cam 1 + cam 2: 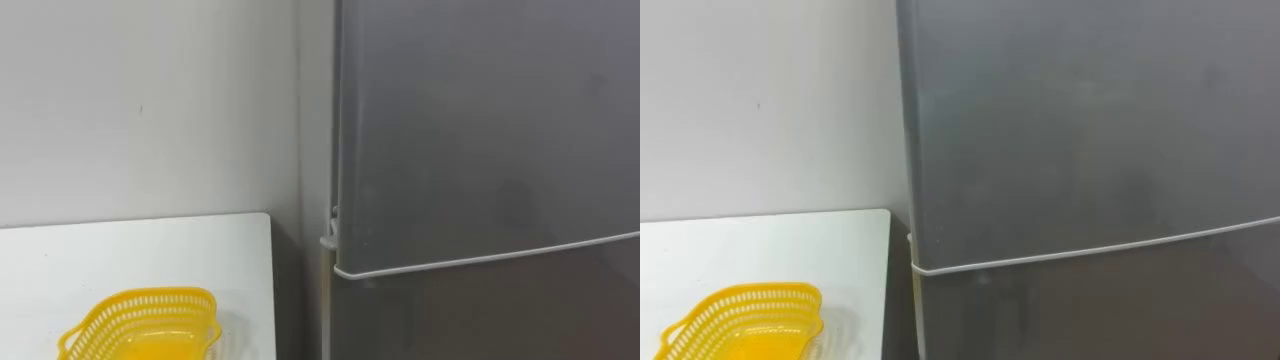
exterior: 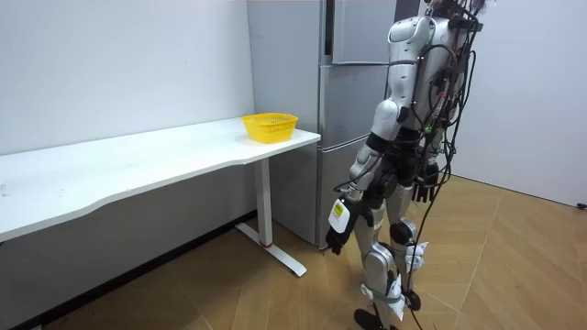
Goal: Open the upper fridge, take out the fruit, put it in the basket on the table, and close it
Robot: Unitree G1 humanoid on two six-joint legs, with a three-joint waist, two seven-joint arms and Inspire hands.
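Looking through the left eye view, the upper fridge door [image 1: 480, 130] was shut tight above the lower door [image 1: 480, 320], so anything inside was hidden. A yellow basket [image 1: 140, 322], cut off at the bottom edge, sat on the white table [image 1: 150, 245] beside it. Room view: the robot stood facing the fridge [image 2: 353, 110], with its left hand [image 2: 337, 236] and right hand [image 2: 424, 191] hanging low, fingers loose and empty, well below that door. Right eye view showed the same closed door.
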